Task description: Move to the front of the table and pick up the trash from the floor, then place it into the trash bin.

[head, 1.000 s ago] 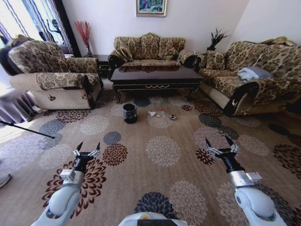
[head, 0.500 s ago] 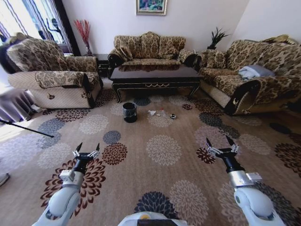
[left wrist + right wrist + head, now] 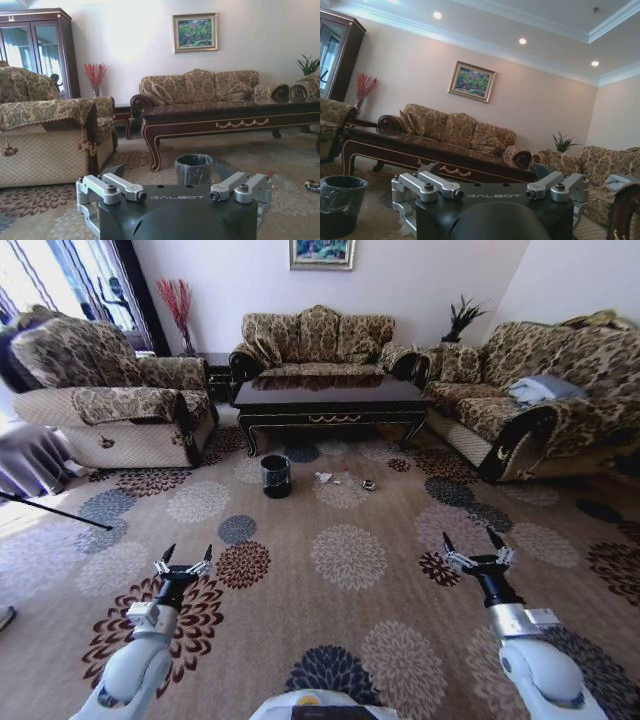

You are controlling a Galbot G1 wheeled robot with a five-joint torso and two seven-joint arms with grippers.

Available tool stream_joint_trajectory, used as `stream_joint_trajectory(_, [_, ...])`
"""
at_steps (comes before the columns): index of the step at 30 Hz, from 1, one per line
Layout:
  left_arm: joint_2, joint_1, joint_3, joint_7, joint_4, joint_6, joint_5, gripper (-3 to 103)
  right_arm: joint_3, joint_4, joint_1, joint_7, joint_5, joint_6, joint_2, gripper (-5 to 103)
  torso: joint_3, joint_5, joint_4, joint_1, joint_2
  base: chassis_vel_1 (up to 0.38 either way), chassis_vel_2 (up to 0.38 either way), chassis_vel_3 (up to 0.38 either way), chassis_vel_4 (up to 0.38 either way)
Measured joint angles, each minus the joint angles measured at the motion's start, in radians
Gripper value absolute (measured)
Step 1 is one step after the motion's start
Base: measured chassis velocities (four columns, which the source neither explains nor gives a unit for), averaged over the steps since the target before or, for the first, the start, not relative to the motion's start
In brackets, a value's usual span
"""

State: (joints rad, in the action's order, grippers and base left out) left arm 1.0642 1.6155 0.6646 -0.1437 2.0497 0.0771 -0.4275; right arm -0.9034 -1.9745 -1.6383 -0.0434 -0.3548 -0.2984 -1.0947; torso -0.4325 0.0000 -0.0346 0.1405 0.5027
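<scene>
The dark brown table [image 3: 330, 400] with gold ornament stands across the room before the middle sofa; it also shows in the left wrist view [image 3: 235, 120] and the right wrist view [image 3: 415, 147]. The black trash bin [image 3: 275, 477] [image 3: 194, 169] [image 3: 340, 202] sits on the patterned floor [image 3: 345, 560] in front of the table's left end. To its right lies the trash: white crumpled paper [image 3: 323, 479], a small clear piece with red [image 3: 345, 480] and a small dark object [image 3: 368, 485] [image 3: 313, 185]. My left gripper [image 3: 187, 557] and right gripper [image 3: 475, 545] hang open and empty over the carpet, far short of the trash.
An armchair [image 3: 110, 400] stands at the left, a sofa [image 3: 320, 340] behind the table, another sofa [image 3: 540, 405] at the right. A thin black pole [image 3: 55, 512] lies across the carpet at the left. Open carpet stretches between me and the table.
The whole head view has shifted slightly, the furniture sliding a little upward and outward, so the camera has moved. Both arms keep the same pose.
</scene>
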Motion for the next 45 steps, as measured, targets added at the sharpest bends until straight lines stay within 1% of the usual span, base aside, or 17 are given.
stream_joint_trajectory(1, [-0.001, 0.0, -0.001, 0.0, 0.0, -0.001, 0.0, 100, 0.0, 0.011, 0.009, 0.015, 0.025, -0.007, 0.002, 100, 0.005, 0.0002, 0.0001, -0.003, -0.008, 0.0, 0.0, 0.0, 0.0])
stream_joint_trajectory(4, [-0.004, 0.001, -0.007, -0.001, -0.004, -0.001, 0.001, 100, -0.001, 0.016, 0.013, 0.024, 0.03, -0.009, 0.009, 100, 0.012, 0.0001, 0.0002, -0.007, -0.019, 0.0, 0.0, 0.0, 0.0])
stream_joint_trajectory(6, [-0.007, 0.0, -0.015, -0.004, -0.007, -0.002, 0.001, 100, -0.005, 0.014, 0.013, 0.026, 0.015, -0.009, 0.011, 100, 0.018, 0.0001, 0.0001, -0.011, -0.029, 0.0, 0.0, 0.0, 0.0])
stream_joint_trajectory(8, [-0.007, 0.0, -0.018, -0.005, -0.007, -0.003, 0.002, 100, -0.005, 0.015, 0.013, 0.026, 0.013, -0.009, 0.011, 100, 0.019, 0.0001, 0.0, -0.012, -0.03, 0.0, 0.0, 0.0, 0.0])
stream_joint_trajectory(9, [-0.007, -0.002, -0.027, -0.011, -0.008, -0.007, 0.006, 100, -0.007, 0.021, 0.014, 0.026, 0.008, -0.01, 0.011, 100, 0.023, -0.0001, 0.0, -0.015, -0.039, 0.0, 0.0, 0.0, 0.0])
stream_joint_trajectory(13, [-0.002, -0.004, -0.037, -0.015, -0.009, -0.011, 0.014, 100, -0.009, 0.034, 0.016, 0.012, 0.005, -0.017, 0.012, 100, 0.032, 0.0001, -0.0001, -0.02, -0.052, 0.0, 0.0, 0.0, 0.0])
stream_joint_trajectory(16, [0.001, 0.002, -0.029, -0.015, -0.009, -0.011, 0.015, 100, 0.001, 0.033, 0.017, -0.024, -0.023, -0.019, 0.013, 100, 0.043, 0.0001, 0.0, -0.025, -0.069, 0.0, 0.0, 0.0, 0.0])
stream_joint_trajectory(23, [0.001, 0.003, -0.02, -0.015, -0.023, -0.004, 0.014, 100, 0.012, 0.029, 0.031, -0.046, -0.031, -0.02, 0.023, 100, 0.058, 0.0, 0.0003, -0.034, -0.093, 0.0, 0.0, 0.0, 0.0])
stream_joint_trajectory(25, [0.002, 0.001, -0.02, -0.017, -0.02, -0.005, 0.014, 100, 0.01, 0.031, 0.027, -0.068, -0.045, -0.02, 0.023, 100, 0.066, 0.0, 0.0001, -0.039, -0.105, 0.0, 0.0, 0.0, 0.0])
stream_joint_trajectory(27, [0.002, 0.001, -0.02, -0.017, -0.02, -0.005, 0.014, 100, 0.01, 0.031, 0.025, -0.075, -0.049, -0.02, 0.023, 100, 0.067, 0.0, 0.0001, -0.04, -0.107, 0.0, 0.0, 0.0, 0.0])
stream_joint_trajectory(29, [0.002, 0.001, -0.02, -0.017, -0.019, -0.005, 0.014, 100, 0.004, 0.031, 0.01, -0.138, -0.08, -0.018, 0.016, 100, 0.074, 0.0, -0.0002, -0.045, -0.119, 0.0, 0.0, 0.0, 0.0])
stream_joint_trajectory(32, [0.0, 0.0, -0.021, -0.017, -0.021, -0.006, 0.013, 100, 0.003, 0.033, 0.009, -0.15, -0.065, -0.025, 0.011, 100, 0.081, 0.0, 0.0, -0.049, -0.13, 0.0, 0.0, 0.0, 0.0])
stream_joint_trajectory(36, [-0.005, -0.007, -0.023, -0.017, -0.022, -0.01, 0.011, 100, 0.004, 0.039, 0.013, -0.143, -0.053, -0.023, 0.01, 100, 0.09, 0.0, 0.0001, -0.053, -0.143, 0.0, 0.0, 0.0, 0.0])
stream_joint_trajectory(37, [-0.007, -0.01, -0.025, -0.017, -0.021, -0.013, 0.009, 100, 0.005, 0.04, 0.015, -0.126, -0.049, -0.005, 0.01, 100, 0.094, 0.0, 0.0, -0.055, -0.15, 0.0, 0.0, 0.0, 0.0])
stream_joint_trajectory(40, [-0.012, -0.011, -0.025, -0.017, -0.018, -0.015, 0.004, 100, 0.008, 0.047, 0.021, -0.096, -0.048, 0.013, 0.009, 100, 0.102, 0.0001, 0.0, -0.058, -0.161, 0.0, 0.0, 0.0, 0.0])
stream_joint_trajectory(45, [-0.017, -0.012, -0.025, -0.017, -0.019, -0.016, 0.001, 100, 0.011, 0.059, 0.034, -0.064, -0.036, 0.017, 0.006, 100, 0.116, 0.0001, 0.0001, -0.064, -0.181, 0.0, 0.0, 0.0, 0.0])
